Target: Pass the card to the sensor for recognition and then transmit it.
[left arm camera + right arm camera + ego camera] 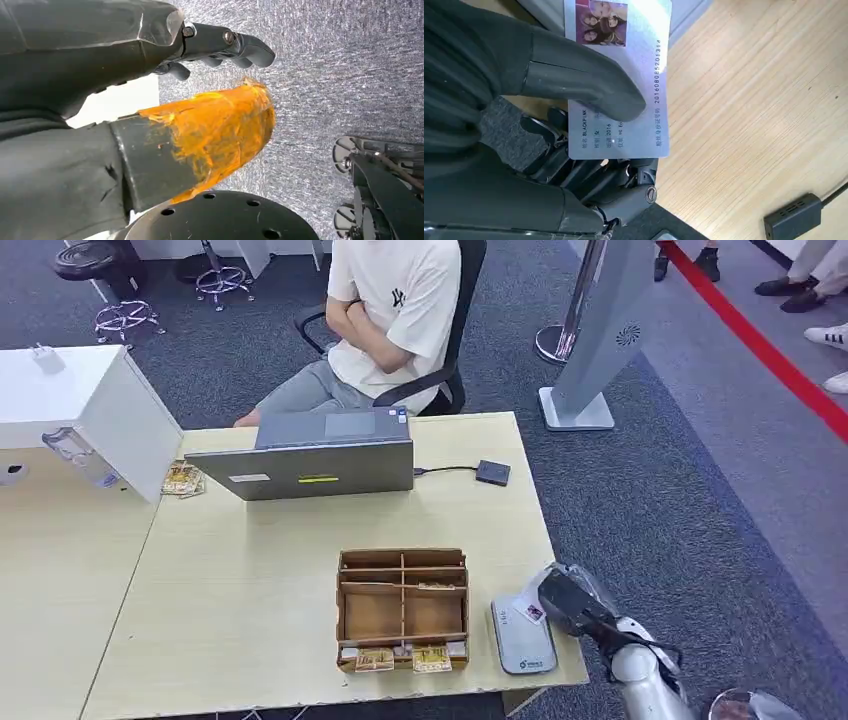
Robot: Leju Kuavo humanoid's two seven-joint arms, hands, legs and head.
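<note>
Your robot's right hand [565, 602] hovers at the counter's [250, 610] near right corner, its thumb [589, 85] pressing a pale card [624, 80] against the darker fingers [589, 175] beneath it. The card, with a small photo and a row of digits along one edge, sits over the grey card reader [520, 635] lying flat at that corner, just right of the cardboard organizer [403, 608]. From the head view you cannot tell whether the card touches the reader or hangs just above it.

The left hand [215, 50] hangs over grey carpet, holding nothing, its fingers [250, 50] open. An orange-wrapped thumb [220, 130] fills the middle of that view.

Across the counter a laptop [315, 462] stands near the far edge with a small black box [492, 472] cabled to it. A person in a white shirt [395, 300] sits behind it, arms folded.

Watch the grip: the thumb pins the card on one spot, so any twist could let it pivot or slide out. The reader lies close to the counter's edge, and a hard push could nudge it off. If the card is held tilted or too high, the read will likely fail. A handover to the person would be a long reach across the counter.
</note>
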